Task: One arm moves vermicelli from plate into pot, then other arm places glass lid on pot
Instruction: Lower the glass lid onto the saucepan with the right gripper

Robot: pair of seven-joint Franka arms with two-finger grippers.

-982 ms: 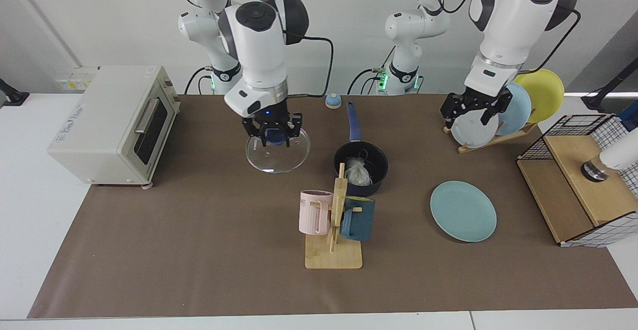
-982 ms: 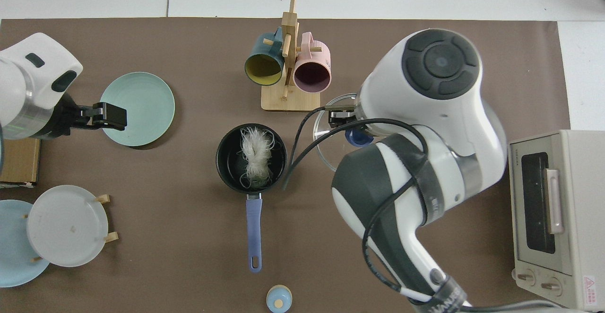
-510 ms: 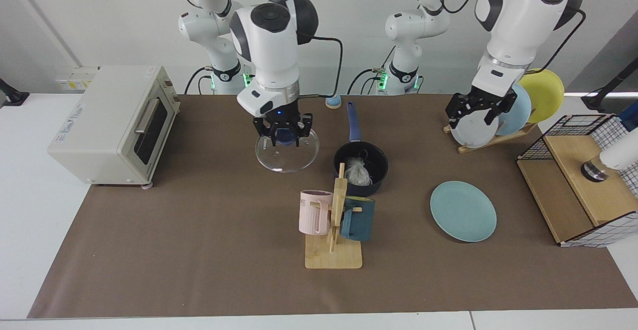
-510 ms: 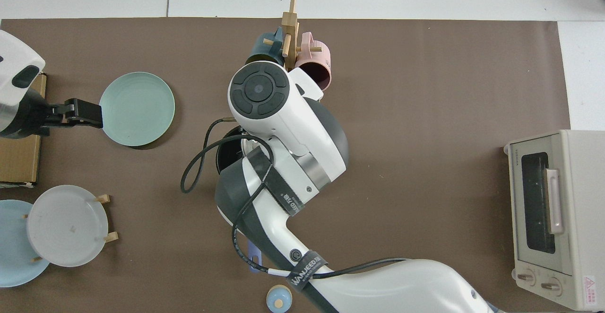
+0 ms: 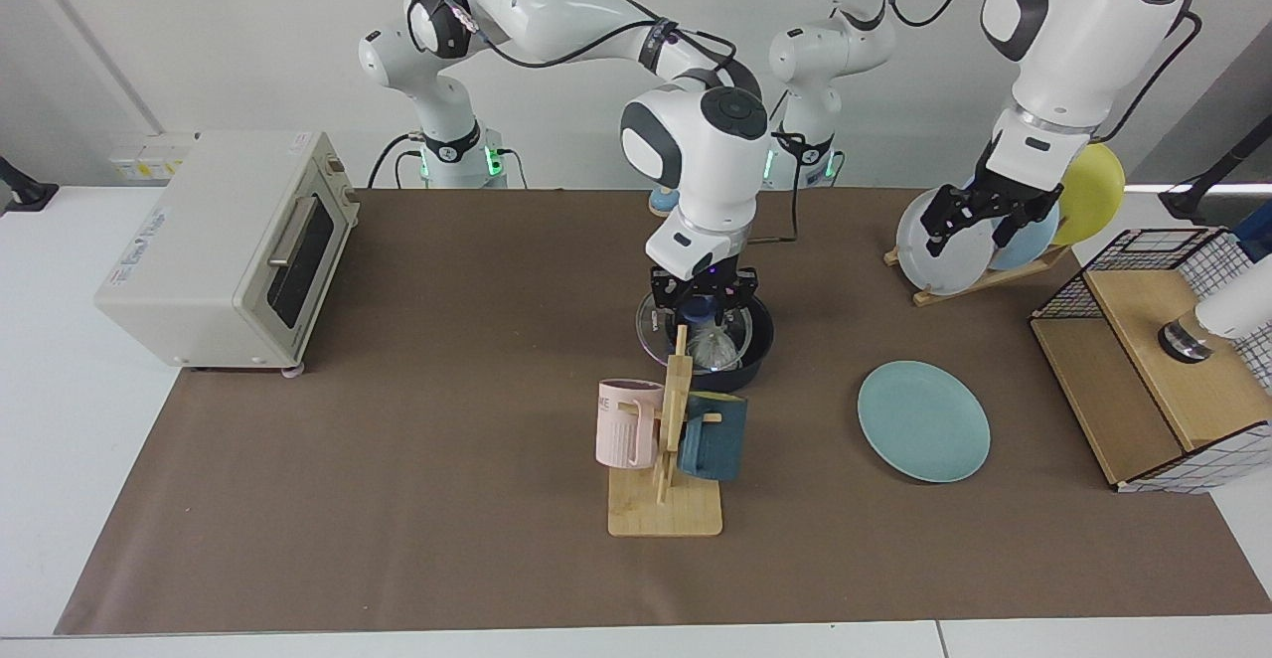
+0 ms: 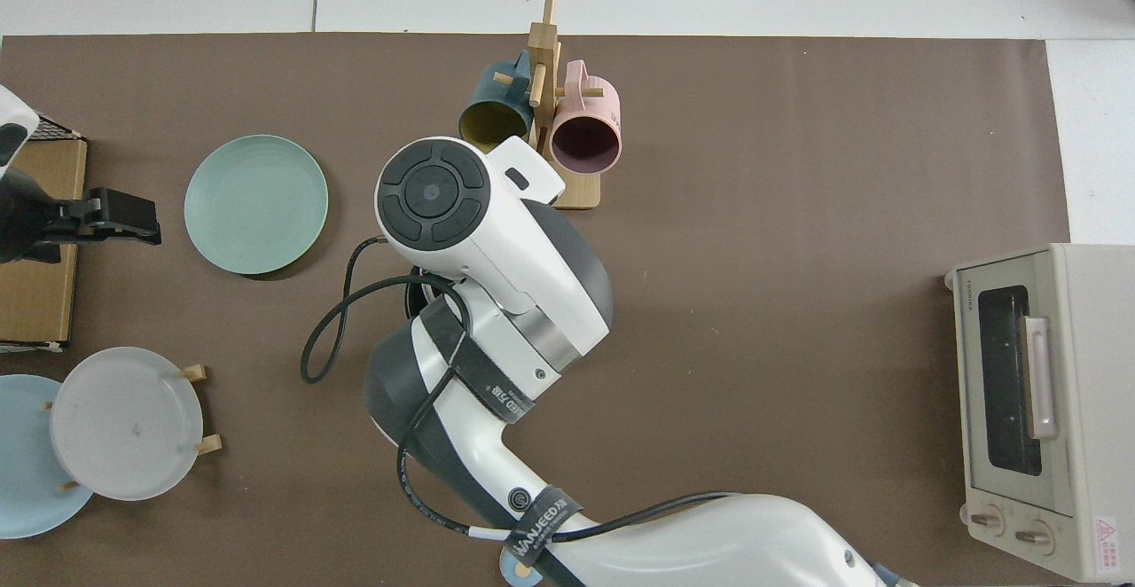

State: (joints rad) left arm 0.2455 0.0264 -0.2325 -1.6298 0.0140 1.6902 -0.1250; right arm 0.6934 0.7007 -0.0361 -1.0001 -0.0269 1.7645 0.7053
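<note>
1. Glass lid (image 5: 664,332) held over the pot (image 5: 757,350), a bit off to the toaster oven side, with its blue knob (image 5: 699,311) on top. Cannot tell if rim touches pot.
2. Right gripper (image 5: 703,302) straight above the pot, jaws closed on the blue knob.
3. Vermicelli (image 5: 714,346) inside the pot, seen through the glass as a white clump.
4. Pot on the brown worktop (image 5: 397,459), right behind the wooden mug stand (image 5: 668,479). In the top view, hidden almost fully under the big white right arm (image 6: 497,250).
5. Pink mug (image 5: 626,423) and dark blue mug (image 5: 712,435) hanging on the stand.
6. Teal plate (image 5: 924,421) bare on the worktop, well apart from the pot; also plain in the top view (image 6: 255,204).
7. Left gripper (image 5: 986,223) up in the air in front of the plate rack (image 5: 979,278), waiting, jaws open and holding nothing.
8. White plate (image 5: 934,241), light-blue plate and yellow plate (image 5: 1093,186) standing in the rack.
9. Toaster oven (image 5: 224,246) at the far end of the worktop.
</note>
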